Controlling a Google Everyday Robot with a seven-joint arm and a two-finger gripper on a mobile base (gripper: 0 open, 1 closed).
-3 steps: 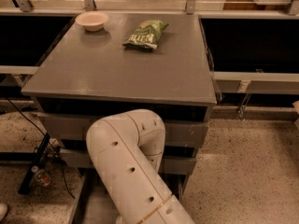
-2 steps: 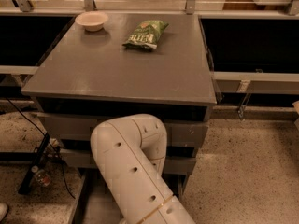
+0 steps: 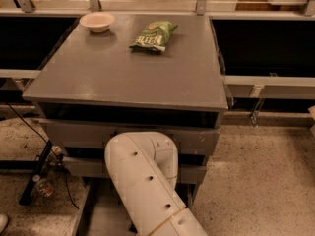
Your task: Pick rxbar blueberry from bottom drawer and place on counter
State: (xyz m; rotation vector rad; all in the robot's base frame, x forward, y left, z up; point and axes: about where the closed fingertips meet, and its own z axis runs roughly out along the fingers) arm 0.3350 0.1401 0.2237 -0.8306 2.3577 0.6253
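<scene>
The broad grey desk [image 3: 123,73] fills the upper middle of the view, its matte top forming the lid of the drawer cabinet. Below it, the robot's thick white arm [image 3: 142,181] rises from the lower edge and bends over in front of the cabinet, covering the middle of the drawer fronts. The top drawer [image 3: 78,132] and the one beneath it [image 3: 197,173] show as grey bands on either side of the arm. The bottom drawer [image 3: 103,210] stands pulled out at the lower left, with a strip of its plain grey floor visible beside the arm. The claw is out of sight, somewhere behind or under the arm near the drawers, so I cannot tell whether it is open or closed. The rxbar blueberry cannot be seen either; the arm hides most of the bottom drawer. On the desk's far side lies a green chip bag [image 3: 153,35], and well to its left, at the back corner, stands a small pale bowl [image 3: 97,21].
</scene>
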